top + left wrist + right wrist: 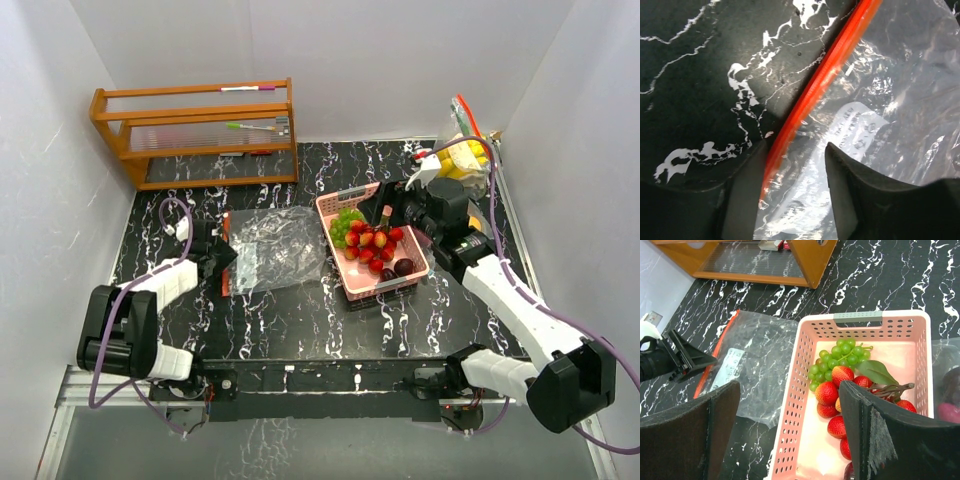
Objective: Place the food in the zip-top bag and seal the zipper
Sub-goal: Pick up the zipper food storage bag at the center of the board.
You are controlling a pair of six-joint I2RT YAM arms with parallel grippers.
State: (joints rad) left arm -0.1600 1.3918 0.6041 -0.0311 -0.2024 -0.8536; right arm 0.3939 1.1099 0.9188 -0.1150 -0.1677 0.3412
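Note:
The food lies in a pink tray (pixel 340 203): green grapes (pixel 345 226), red strawberries (pixel 370 243) and dark plums (pixel 402 267). In the right wrist view the grapes (pixel 840 357), strawberries (pixel 826 393) and a green leaf (pixel 878 371) show in the tray (pixel 795 405). The clear zip-top bag (pixel 278 250) lies flat to the tray's left, its orange zipper (pixel 830 65) on its left edge. My left gripper (pixel 222 252) is open, its fingers (pixel 845 190) straddling the zipper edge (pixel 795 150). My right gripper (pixel 387 215) hovers open and empty over the tray's back right part.
A wooden rack (pixel 200 125) with markers stands at the back left. Another clear bag holding yellow items (pixel 462 155) sits at the back right corner. White walls enclose the black marbled table (pixel 300 320).

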